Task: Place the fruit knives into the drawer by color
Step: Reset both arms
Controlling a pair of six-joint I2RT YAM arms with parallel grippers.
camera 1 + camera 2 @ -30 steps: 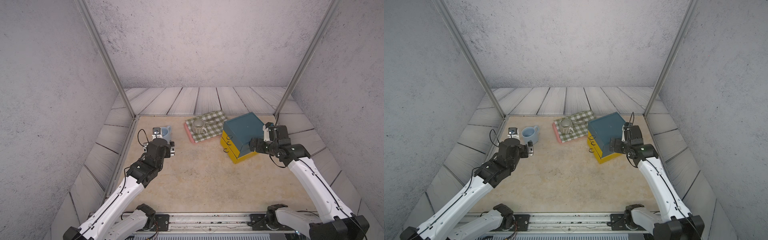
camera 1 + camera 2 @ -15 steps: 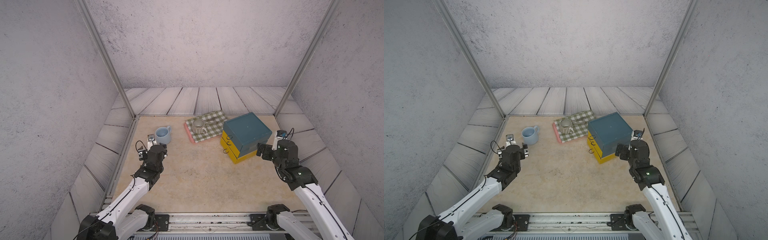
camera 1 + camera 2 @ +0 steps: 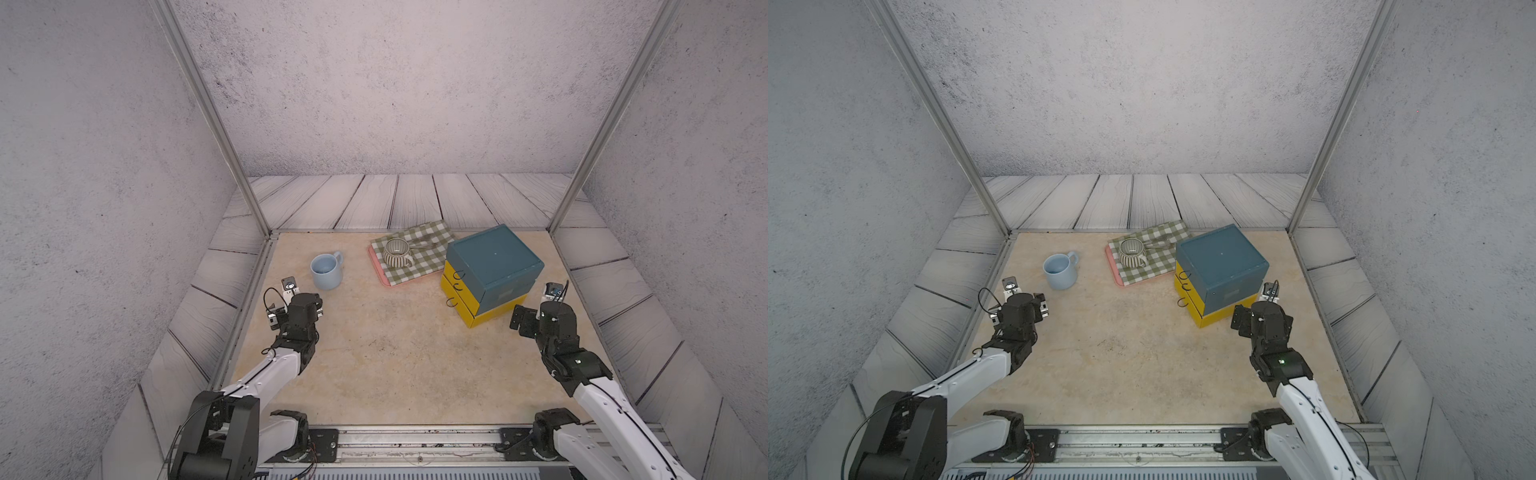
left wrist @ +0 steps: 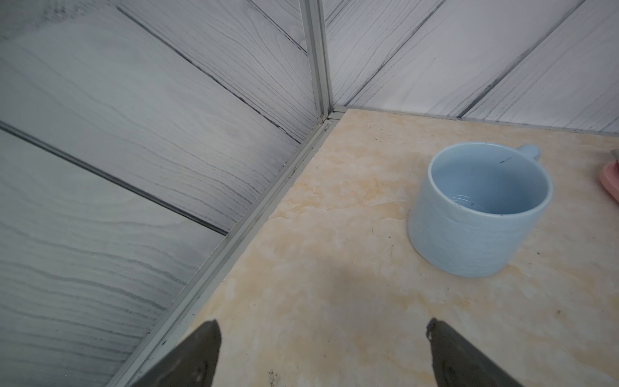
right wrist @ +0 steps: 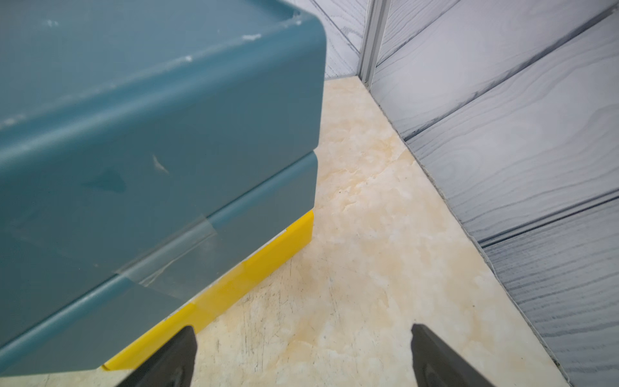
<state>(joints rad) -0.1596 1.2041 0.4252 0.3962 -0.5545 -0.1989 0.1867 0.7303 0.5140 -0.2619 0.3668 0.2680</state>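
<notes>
Fingers (image 4: 187, 358) of the left gripper (image 4: 322, 321) stand wide apart with nothing between them, over bare worktop (image 3: 395, 353) by its left edge. The right gripper (image 5: 302, 326) is likewise spread and empty, its fingers (image 5: 442, 362) just beside the chest (image 5: 134, 134) on its near side. A second ago both arms were stretched out, the left at the mug (image 3: 326, 272) and the right at the chest's side. Now both have drawn back toward the front edge, clear of everything. Nothing else has shifted.

I read this as a retreat after the last move. No knives lie anywhere on the worktop and all three drawers look shut, so the knives are presumably inside. The pictures cannot confirm that, nor whether they are sorted by colour.

Count:
- Knives in sight: none.
- One chest (image 3: 494, 257) near the far right corner, with three drawers, one teal above two yellow, and three ring pulls (image 3: 457, 286).
- One blue mug toward the far left corner.
- One pink tray (image 3: 376, 266) at the far edge, just beside the chest, carrying one checked cloth (image 3: 428, 259) and one striped cup (image 3: 397, 252).
- Two arms
</notes>
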